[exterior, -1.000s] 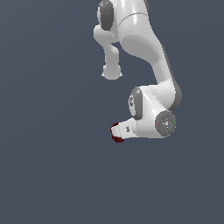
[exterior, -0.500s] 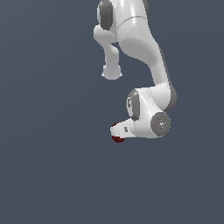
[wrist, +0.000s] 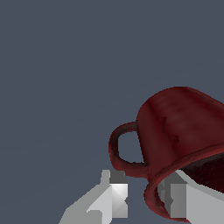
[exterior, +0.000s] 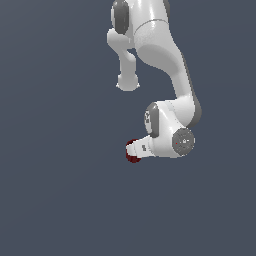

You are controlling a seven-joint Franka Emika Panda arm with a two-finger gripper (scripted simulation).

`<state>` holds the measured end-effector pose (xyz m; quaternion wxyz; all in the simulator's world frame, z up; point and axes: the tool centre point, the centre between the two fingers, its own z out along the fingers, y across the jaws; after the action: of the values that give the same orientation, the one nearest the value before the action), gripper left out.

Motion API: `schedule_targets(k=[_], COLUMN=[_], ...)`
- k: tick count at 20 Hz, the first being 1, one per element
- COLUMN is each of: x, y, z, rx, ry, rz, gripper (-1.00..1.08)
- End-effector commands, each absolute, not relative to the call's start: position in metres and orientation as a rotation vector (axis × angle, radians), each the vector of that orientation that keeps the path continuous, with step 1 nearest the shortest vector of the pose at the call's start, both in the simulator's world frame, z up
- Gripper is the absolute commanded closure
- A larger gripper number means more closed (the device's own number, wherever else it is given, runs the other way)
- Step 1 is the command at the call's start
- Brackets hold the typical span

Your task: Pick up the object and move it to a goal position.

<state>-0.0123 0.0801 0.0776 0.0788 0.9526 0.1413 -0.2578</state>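
Observation:
The object is a small dark red mug (wrist: pixel 179 127) with a side handle (wrist: pixel 120 151) and a dark inside. It fills much of the wrist view, tilted with its mouth toward the camera. My gripper (wrist: pixel 144 194) straddles the rim beside the handle. One finger (wrist: pixel 114 197) is outside the wall and the other finger (wrist: pixel 175 199) is inside the mouth, not yet shut on the wall. In the exterior view the mug (exterior: pixel 132 153) shows as a dark red patch at the tip of the gripper (exterior: pixel 137 150), mostly hidden by the white hand.
The white arm (exterior: pixel 170 75) hangs down from the top of the exterior view and folds back at its wrist joint (exterior: pixel 182 141). Everything around it is a uniform dark grey-blue background with no visible edges or other objects.
The arm's lower links have shifted slightly toward the exterior view's left. The mug stays at the gripper tip, barely displaced.

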Motion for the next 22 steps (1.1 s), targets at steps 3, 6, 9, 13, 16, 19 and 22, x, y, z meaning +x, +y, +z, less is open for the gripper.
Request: schedule_targets(k=[3, 6, 9, 13, 16, 19, 22], x=[-0.012, -0.009, 0.000, 0.022, 0.043, 0.064, 0.079], y=[0.080, 0.082, 0.086, 0.099, 0.113, 0.130, 0.147], z=[0.078, 0.081, 0.093, 0.124, 0.162, 0.209, 0.256], rx=[2.851, 2.853, 2.859, 2.872, 2.881, 2.884, 2.880], ry=[0.423, 0.429, 0.448, 0.494, 0.547, 0.607, 0.664], rz=[-0.772, -0.758, -0.715, -0.609, -0.485, -0.338, -0.195], gripper=[1.08, 1.08, 1.08, 1.08, 1.08, 1.08, 1.08])
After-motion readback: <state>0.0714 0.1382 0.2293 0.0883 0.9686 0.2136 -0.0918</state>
